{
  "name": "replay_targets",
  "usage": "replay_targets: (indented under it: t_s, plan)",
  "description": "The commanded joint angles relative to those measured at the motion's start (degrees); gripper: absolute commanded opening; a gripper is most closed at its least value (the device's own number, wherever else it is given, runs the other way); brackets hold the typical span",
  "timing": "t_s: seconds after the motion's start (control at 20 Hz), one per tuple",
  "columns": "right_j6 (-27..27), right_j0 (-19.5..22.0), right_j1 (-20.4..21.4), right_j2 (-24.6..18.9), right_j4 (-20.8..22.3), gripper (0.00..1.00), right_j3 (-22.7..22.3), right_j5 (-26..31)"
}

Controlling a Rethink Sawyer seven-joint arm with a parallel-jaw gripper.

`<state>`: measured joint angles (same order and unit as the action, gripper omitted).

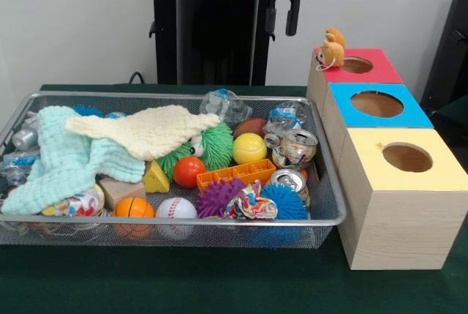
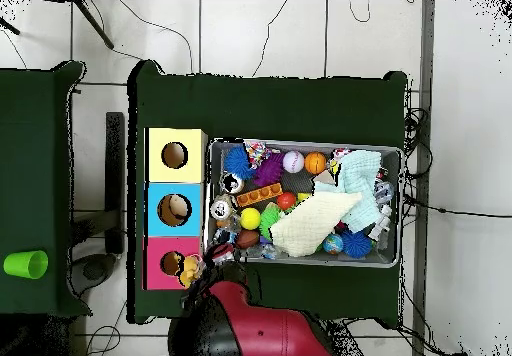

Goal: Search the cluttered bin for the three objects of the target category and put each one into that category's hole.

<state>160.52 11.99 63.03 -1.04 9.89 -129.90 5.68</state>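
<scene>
Gripper [image 1: 281,15] drawn back at the top centre of the front view, two dark fingers hanging apart below the red arm, nothing between them. In the overhead view, only the red arm at the bottom centre; the tool itself hidden beneath it.

One tan-brown plush toy [image 1: 333,49] perched on the upper left corner of the red-topped box [image 1: 380,72], touching the rim of the hole [image 1: 357,65] but not down inside it; seen in the overhead view at lower left, beside the red panel's opening [image 2: 172,264]. By judgement, one placement close to done yet unfinished.

Wire-mesh bin [image 1: 326,220] across the left and centre of the front view, packed full: mint cloth [image 1: 58,160] and cream cloth [image 1: 150,129] draped over the left half, green hairy ball [image 1: 208,149], spiky purple ball [image 1: 216,198], crushed cans [image 1: 295,146]. No further plush toys visible among the clutter; possibly under the cloths, impossible to tell. What already lies in the red hole, if anything, also impossible to tell. Searching apparently mostly ahead.
</scene>
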Motion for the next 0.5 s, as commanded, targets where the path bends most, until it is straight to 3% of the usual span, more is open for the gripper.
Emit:
replay_targets:
  t_s: [0.05,0.35,0.5]
  plan:
    - [-12.0,3.5,0.6,-10.3,6.9,1.0,3.8,6.8]
    - [-6.7,2.1,2.7,-11.5,3.9,1.0,3.8,8.9]
    - [-6.7,4.6,5.1,-15.1,0.3,1.0,2.8,11.2]
